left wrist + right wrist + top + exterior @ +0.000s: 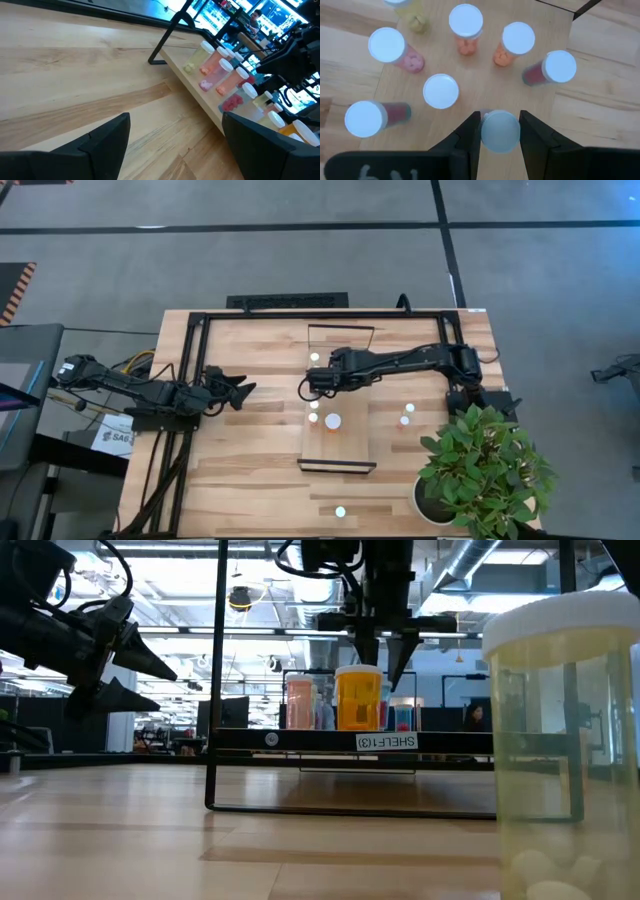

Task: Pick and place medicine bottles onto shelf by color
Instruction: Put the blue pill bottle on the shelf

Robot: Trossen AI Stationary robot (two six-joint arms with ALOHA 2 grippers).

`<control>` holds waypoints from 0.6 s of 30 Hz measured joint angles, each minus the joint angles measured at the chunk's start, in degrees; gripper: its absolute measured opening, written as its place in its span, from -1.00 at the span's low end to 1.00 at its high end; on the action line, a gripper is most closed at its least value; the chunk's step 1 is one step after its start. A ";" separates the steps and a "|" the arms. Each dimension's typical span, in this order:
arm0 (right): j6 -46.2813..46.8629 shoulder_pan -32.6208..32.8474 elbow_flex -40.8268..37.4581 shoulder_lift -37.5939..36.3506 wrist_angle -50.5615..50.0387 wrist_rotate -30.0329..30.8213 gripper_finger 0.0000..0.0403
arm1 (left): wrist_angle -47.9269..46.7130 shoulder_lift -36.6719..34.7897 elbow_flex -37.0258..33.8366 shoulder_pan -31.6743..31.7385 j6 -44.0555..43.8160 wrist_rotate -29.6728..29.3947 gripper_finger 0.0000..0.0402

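- The right gripper (500,131) hangs over the shelf (360,442), its fingers closed narrowly around the white cap of one medicine bottle (500,134)
- Whether that bottle's base touches the board, I cannot tell; the step looks like setting it down among its colour group
- The next move calls for a straight release and lift, since several other bottles (465,22) stand close by
- The left gripper (235,390) waits over the table's left side, fingers wide apart, holding nothing
- The right wrist view alone shows the grip on the cap
- The low view shows an orange bottle (358,698) in front of the fingers
- The high view shows loose bottles (340,511) still off the shelf, on the table
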 joint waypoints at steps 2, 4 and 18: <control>-0.67 0.00 0.00 0.00 0.01 0.02 -0.39 | 0.00 0.00 -0.02 -0.01 0.00 0.00 0.51; -1.31 0.07 0.00 0.00 -0.01 0.05 -0.39 | 0.00 0.00 -0.02 -0.02 0.00 0.00 0.51; -0.34 0.12 -2.13 -0.09 -0.01 1.18 -0.28 | 0.00 0.01 -0.02 0.00 0.00 0.00 0.51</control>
